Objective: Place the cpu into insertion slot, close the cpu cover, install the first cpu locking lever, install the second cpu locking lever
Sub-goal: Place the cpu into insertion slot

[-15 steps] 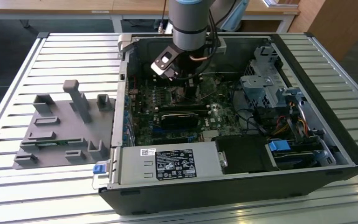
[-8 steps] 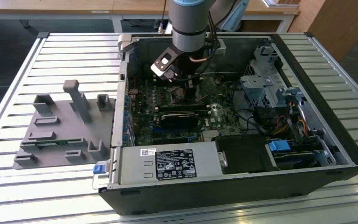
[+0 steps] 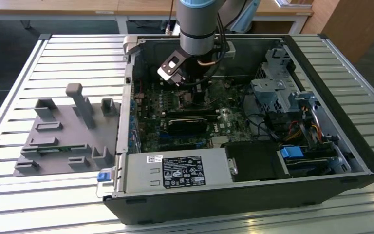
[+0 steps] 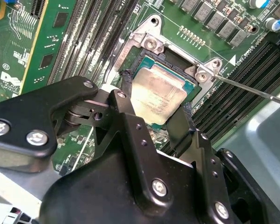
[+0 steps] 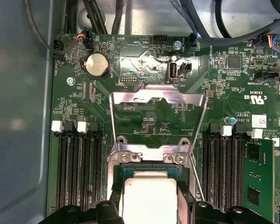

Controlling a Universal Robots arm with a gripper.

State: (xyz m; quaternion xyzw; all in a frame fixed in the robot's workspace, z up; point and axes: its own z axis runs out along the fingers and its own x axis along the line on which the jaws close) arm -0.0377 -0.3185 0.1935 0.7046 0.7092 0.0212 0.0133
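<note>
Now gripper [image 3: 198,97], upper middle of the exterior view, clamps cpu [image 4: 157,95] by two edges; it looks seated in slot [image 4: 170,59]. Cover [image 5: 158,97] is open, lever [image 4: 252,88] unlatched. Left: cover, both levers.
</note>
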